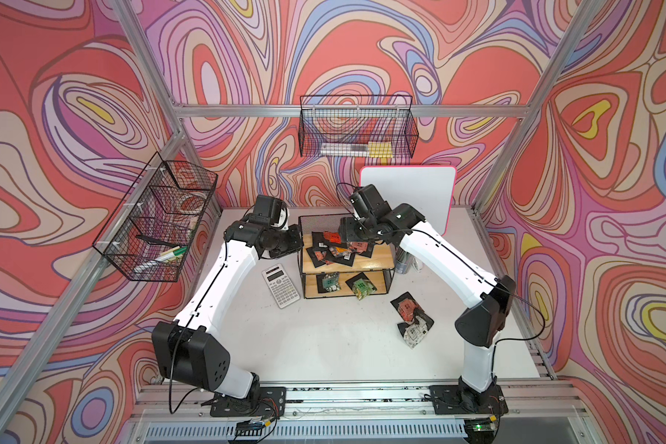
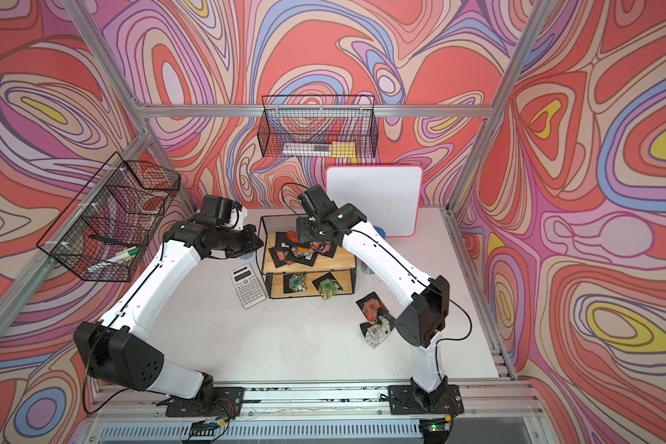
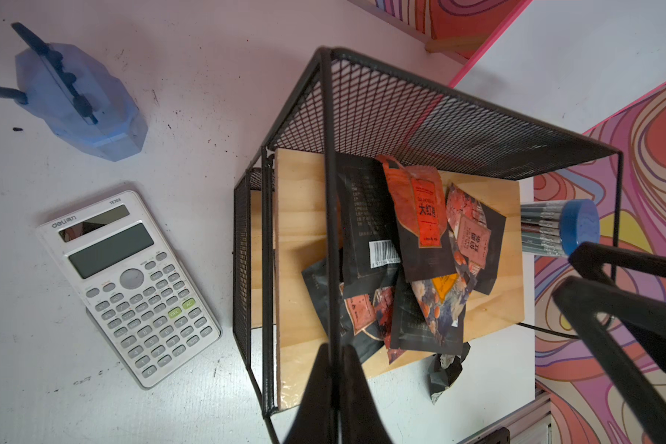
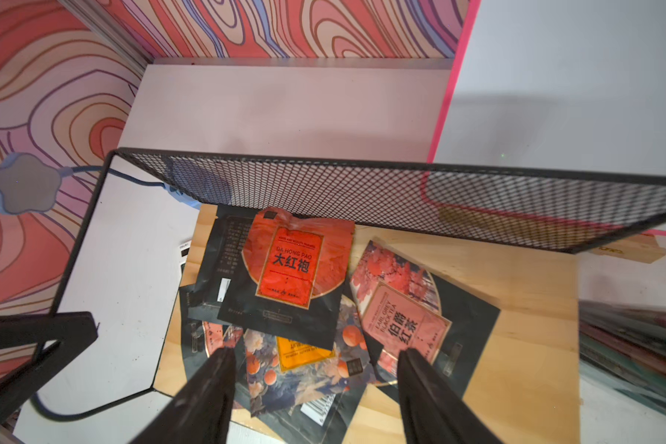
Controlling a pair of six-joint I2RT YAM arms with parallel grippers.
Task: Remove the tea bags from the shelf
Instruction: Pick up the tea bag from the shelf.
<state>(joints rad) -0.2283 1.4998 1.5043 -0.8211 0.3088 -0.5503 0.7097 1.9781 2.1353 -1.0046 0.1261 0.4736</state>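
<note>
The shelf (image 1: 381, 255) stands mid-table, with wooden boards in a black wire frame. A heap of black tea bags (image 1: 335, 250) with red and orange panels covers its upper board (image 4: 516, 288). Two green-panelled ones (image 1: 360, 288) lie on the lower board. Two more (image 1: 406, 305) lie on the table to the right. My right gripper (image 4: 315, 351) hangs open just above the heap, its fingers (image 4: 208, 384) either side of an orange-panelled sachet, holding nothing. My left gripper (image 3: 335, 346) is shut on the thin wire of the shelf's left side.
A calculator (image 1: 281, 286) lies left of the shelf, a blue plastic piece (image 3: 81, 103) behind it. A blue-capped tube of pencils (image 3: 577, 226) stands at the shelf's right. A whiteboard (image 1: 408, 192) leans on the back wall. Wire baskets hang at the left (image 1: 158, 219) and back (image 1: 356, 127).
</note>
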